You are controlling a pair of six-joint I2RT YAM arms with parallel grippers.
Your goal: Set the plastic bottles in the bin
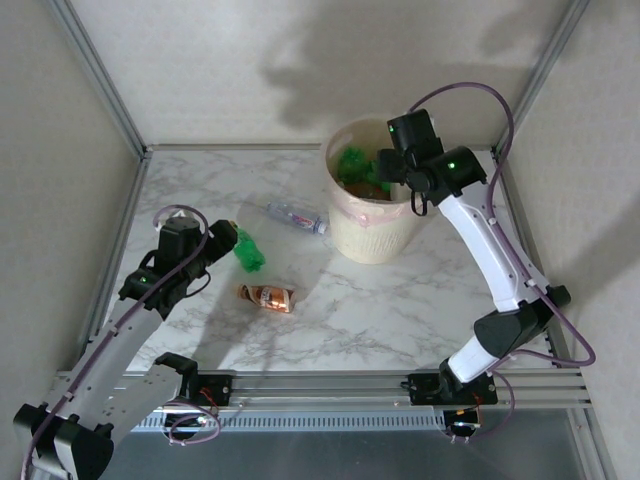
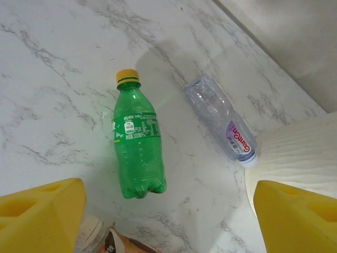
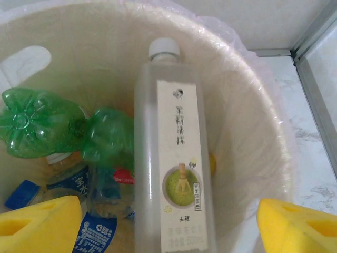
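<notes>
Over the bin (image 1: 372,240) toward the table's (image 1: 400,310) far right corner, right gripper (image 3: 168,226) is spread, milky bottle (image 3: 174,158) loose between its pads. Looks like the drop step. Left gripper (image 2: 168,216) hangs spread above the green bottle (image 2: 138,153) near the left edge. Next, probably: descend, pinch its body.

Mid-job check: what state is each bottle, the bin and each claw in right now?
Green bottle: lying on table, capped.
Clear bottle: lying beside bin, capped.
Copper-labelled bottle: lying on table.
White-labelled bottle: inside bin, capped, not gripped.
Bin: upright, lined, holding several bottles.
Left claw: open, above green bottle.
Right claw: open, over bin.
</notes>
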